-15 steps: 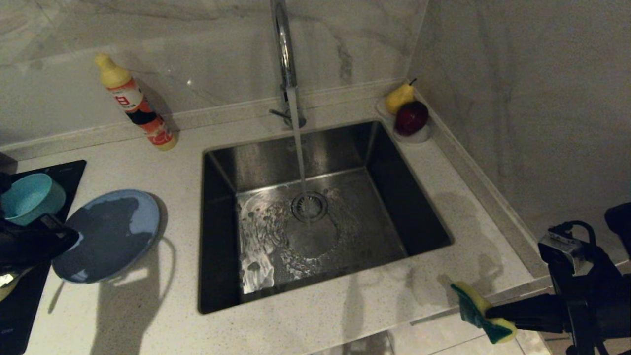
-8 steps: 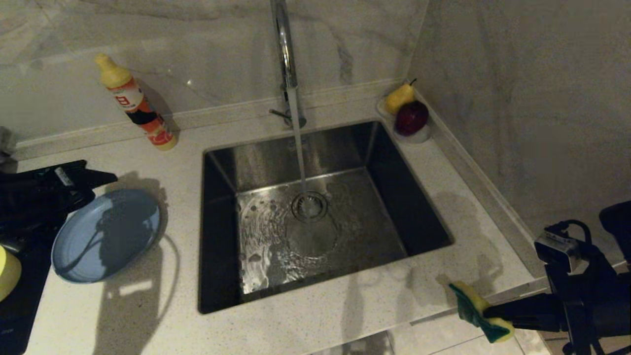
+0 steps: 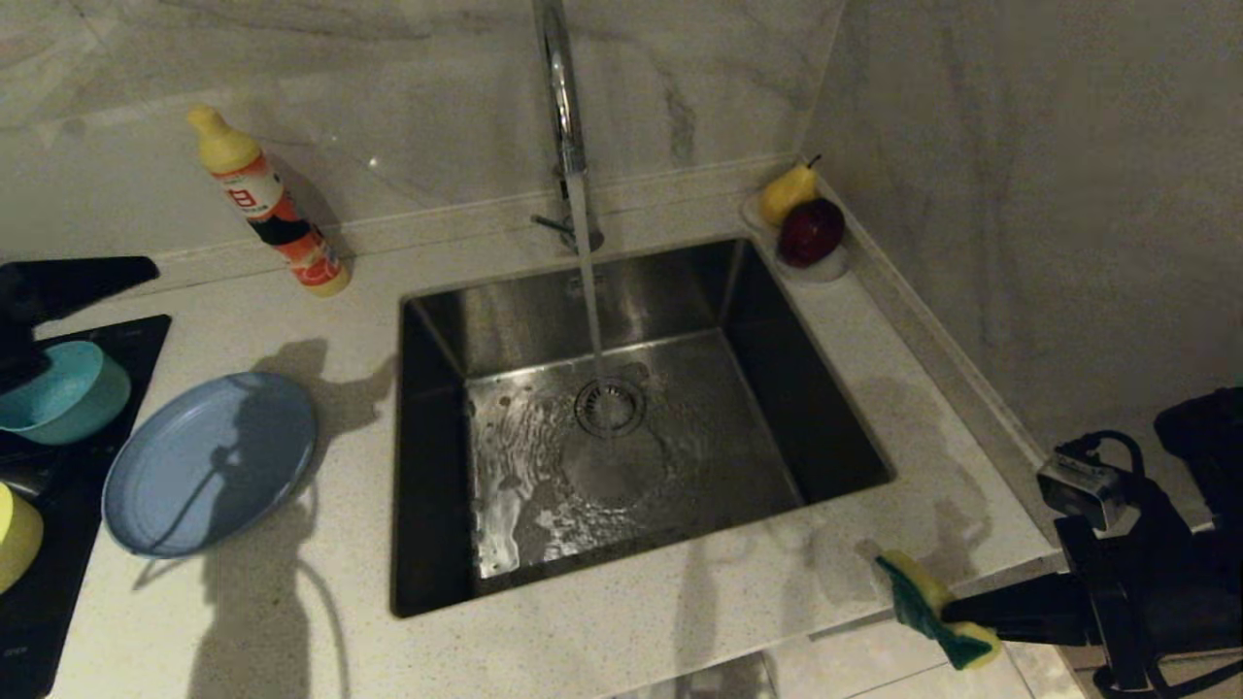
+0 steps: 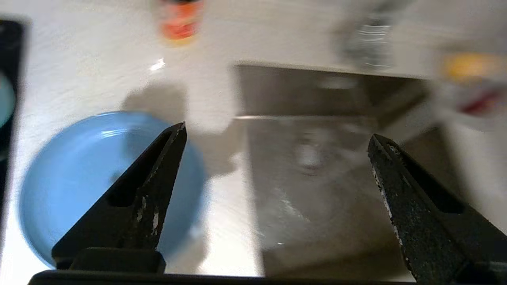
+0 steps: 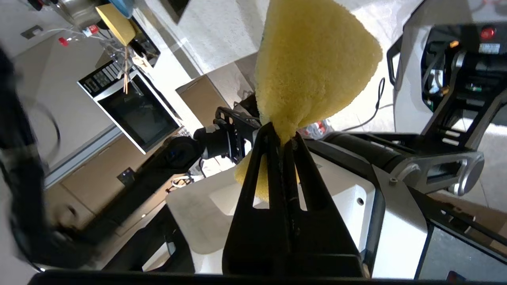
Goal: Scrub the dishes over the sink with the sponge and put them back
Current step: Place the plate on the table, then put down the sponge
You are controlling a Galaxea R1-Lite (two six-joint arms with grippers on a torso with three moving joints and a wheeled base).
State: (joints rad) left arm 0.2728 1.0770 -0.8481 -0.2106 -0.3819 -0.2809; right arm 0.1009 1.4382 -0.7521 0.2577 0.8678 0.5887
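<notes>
The periwinkle plate point(image 3: 209, 464) point(image 4: 87, 166) lies flat on the counter left of the sink point(image 3: 427, 437). Both bowls rest on the black cooktop beside it: the teal bowl point(image 3: 60, 393) and, at the frame edge, the yellow bowl point(image 3: 12, 539). At the far left my left gripper point(image 3: 97, 277) point(image 4: 277, 130) hovers open and empty, above and behind the teal bowl. My right gripper point(image 3: 947, 612) point(image 5: 282, 136) is shut on the yellow-and-green sponge point(image 3: 923, 597) point(image 5: 313, 67) just past the counter's front right corner.
Water runs from the chrome faucet point(image 3: 561, 107) onto the drain point(image 3: 610, 406). A yellow-capped soap bottle point(image 3: 267, 204) stands at the back left. A small dish with a pear and a red fruit point(image 3: 801, 228) sits in the back right corner by the wall.
My left gripper rose from beside the plate and drew back toward the rear left, opening wider. The right gripper with the sponge barely moved. The plate stayed put.
</notes>
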